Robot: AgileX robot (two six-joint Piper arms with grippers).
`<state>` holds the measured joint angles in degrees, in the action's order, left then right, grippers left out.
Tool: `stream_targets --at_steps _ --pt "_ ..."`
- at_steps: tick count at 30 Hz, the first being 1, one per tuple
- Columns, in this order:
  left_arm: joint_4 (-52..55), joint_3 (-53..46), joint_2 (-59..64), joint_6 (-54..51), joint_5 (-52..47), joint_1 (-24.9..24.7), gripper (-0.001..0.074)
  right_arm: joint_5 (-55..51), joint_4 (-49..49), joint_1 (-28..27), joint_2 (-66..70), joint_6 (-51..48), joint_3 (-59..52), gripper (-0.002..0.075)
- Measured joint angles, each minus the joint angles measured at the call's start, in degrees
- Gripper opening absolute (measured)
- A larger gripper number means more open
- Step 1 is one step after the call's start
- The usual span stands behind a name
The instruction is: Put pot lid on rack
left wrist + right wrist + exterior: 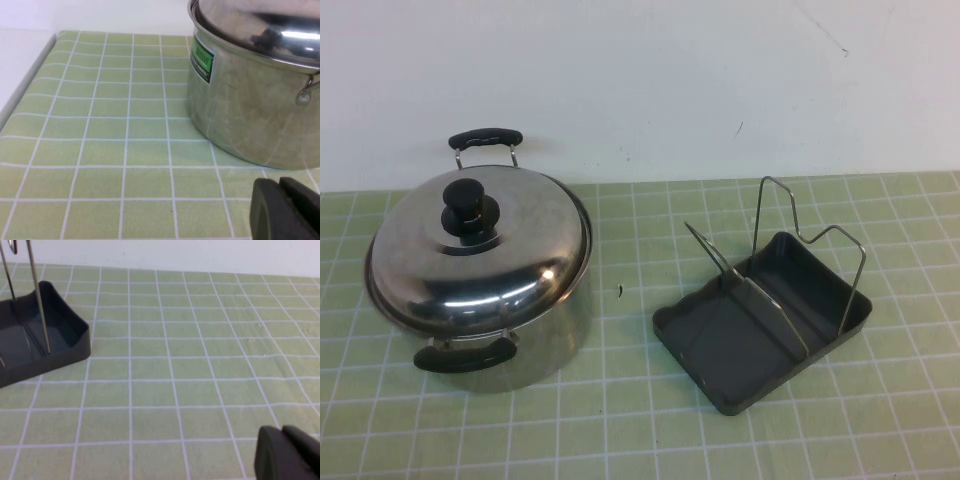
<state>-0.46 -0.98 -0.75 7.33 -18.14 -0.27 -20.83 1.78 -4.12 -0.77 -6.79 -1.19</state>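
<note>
The pot lid [480,252], a shiny domed steel lid with a black knob [468,208], sits on the steel pot [535,335] at the left of the table. Its edge also shows in the left wrist view [260,27]. The rack [760,315], a dark grey tray with silver wire uprights [800,225], stands empty to the right of the pot. My left gripper [279,186] is shut and empty, low over the mat in front of the pot [250,110]. My right gripper [281,432] is shut and empty, off to the side of the rack [45,340]. Neither gripper shows in the high view.
A green mat with a white grid [620,400] covers the table. A white wall [640,80] runs along the back. The mat's edge and a white border [25,80] lie beside the left gripper. The pot has two black handles [465,357].
</note>
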Motion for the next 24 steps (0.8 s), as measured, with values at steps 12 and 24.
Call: stream_targets --at_steps 12,24 --pt "0.46 0.0 0.0 -0.47 0.0 0.0 -0.0002 0.0 0.0 0.0 0.0 0.0 0.0 -0.0001" --pt "0.46 0.0 0.0 -0.47 0.0 0.0 -0.0003 0.0 0.0 0.0 0.0 0.0 0.0 -0.0001"
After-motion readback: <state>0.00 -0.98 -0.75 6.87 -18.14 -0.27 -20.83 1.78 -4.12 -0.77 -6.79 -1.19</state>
